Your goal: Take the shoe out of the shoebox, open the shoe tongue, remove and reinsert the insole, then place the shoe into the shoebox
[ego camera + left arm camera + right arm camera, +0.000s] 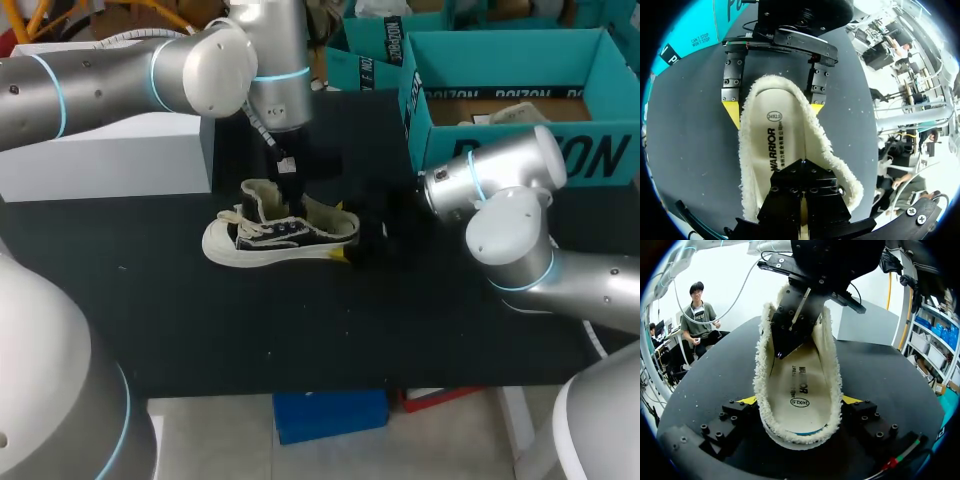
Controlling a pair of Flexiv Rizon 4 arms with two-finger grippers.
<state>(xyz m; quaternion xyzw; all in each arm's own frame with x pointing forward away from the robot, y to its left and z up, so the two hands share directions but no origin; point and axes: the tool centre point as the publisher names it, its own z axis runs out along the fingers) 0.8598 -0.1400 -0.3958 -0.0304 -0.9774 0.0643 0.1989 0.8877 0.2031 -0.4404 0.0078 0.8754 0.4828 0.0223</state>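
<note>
A black-and-white shoe [270,240] stands upright on the black table, toe toward the left. Its cream fleecy tongue [262,197] sticks up out of the opening. My left gripper [288,172] comes down from above and is shut inside the opening, black fingers pinched together [802,197]. My right gripper [352,245] sits at the shoe's heel. Its yellow fingertips [747,400] press the fleecy heel end [800,390] from both sides, spread wide. The teal shoebox [500,40] stands open at the back right.
A white box [100,155] stands at the back left, close behind the left arm. A second teal box [365,60] is behind the shoe. My right arm's elbow [510,240] hangs over the table's right part. The table's front edge [330,385] runs below the shoe.
</note>
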